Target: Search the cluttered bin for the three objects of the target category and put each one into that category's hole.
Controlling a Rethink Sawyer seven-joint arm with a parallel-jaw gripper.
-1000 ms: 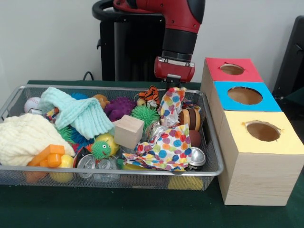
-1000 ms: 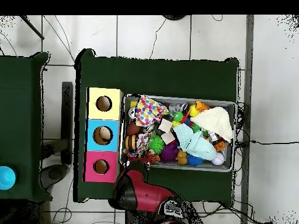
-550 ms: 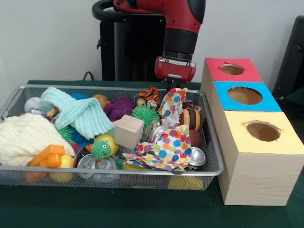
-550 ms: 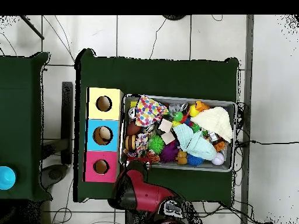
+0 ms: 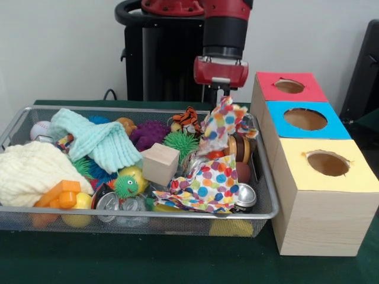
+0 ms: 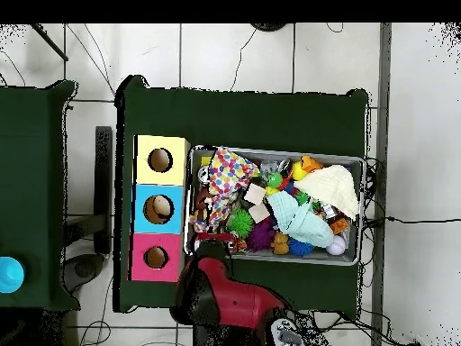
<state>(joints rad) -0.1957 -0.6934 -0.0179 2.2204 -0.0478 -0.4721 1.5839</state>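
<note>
The dotted cloth (image 5: 222, 121) hangs by its top corner from the gripper (image 5: 224, 94) at upper centre of the front view; its lower end trails toward a second dotted cloth (image 5: 204, 186) lying at the bin's lower right. The gripper appears clamped on that corner — the fingers themselves are hidden by the fabric, so this is a judgement from how the cloth hangs.

The cloth is only partly raised and sits above the right end of the bin (image 5: 269, 204), just beside the boxes (image 5: 308, 219). My reading is that cloths are the target category, though nothing marks which hole takes them. The red hole (image 5: 289, 86), blue hole (image 5: 305, 119) and yellow hole (image 5: 327, 163) show nothing clearly dropped in from the front; overhead, the blue hole (image 6: 159, 209) shows a paler patch I cannot identify.

So the task looks early — one item in hand, none clearly delivered. Left over: the carry and release, then two more. The mint cloth (image 5: 98, 139) and cream cloth (image 5: 32, 171) lie at the frame's left, among balls and cans.
</note>
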